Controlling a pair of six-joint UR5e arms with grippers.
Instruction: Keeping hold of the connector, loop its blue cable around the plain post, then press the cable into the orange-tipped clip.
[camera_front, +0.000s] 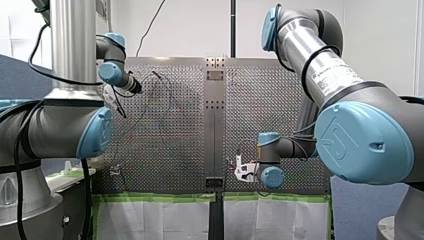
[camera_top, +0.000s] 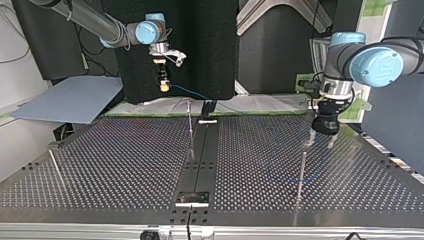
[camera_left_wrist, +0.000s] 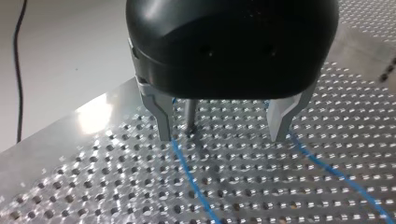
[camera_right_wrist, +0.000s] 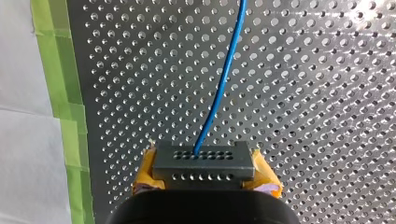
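Note:
In the right wrist view my right gripper is shut on the dark grey connector, yellow pads at both its ends. The blue cable runs from the connector over the perforated table. In the top view that gripper hangs high above the far edge. My left gripper, black with metal fingers, stands open well above the table, beside the plain post. One cable strand passes by one finger, a second strand by the other. The top view shows this gripper behind the post.
A black rail splits the perforated table down the middle. Thin upright rods stand near the rail and at the top view's left. Green tape and white paper border the table's edge beside the connector.

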